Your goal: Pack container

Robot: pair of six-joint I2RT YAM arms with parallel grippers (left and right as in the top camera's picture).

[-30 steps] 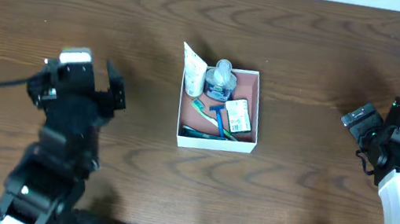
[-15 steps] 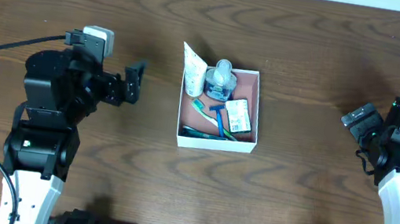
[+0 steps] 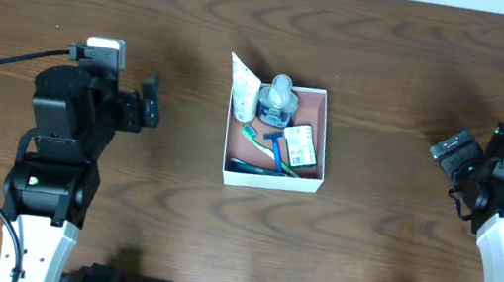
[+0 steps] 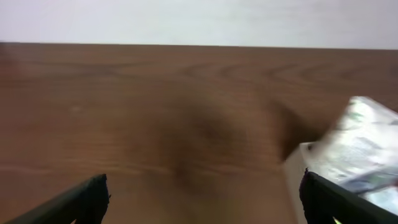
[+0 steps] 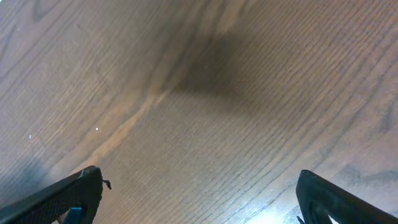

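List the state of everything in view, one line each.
container: upright, open top, holding toiletries.
white tube: in the far-left corner, end sticking out past the rim.
bottle: inside at the far wall, cap on.
razor: lying flat inside.
small box: lying inside, right side, closed.
left gripper: open, empty, apart from the container.
right gripper: open, empty.
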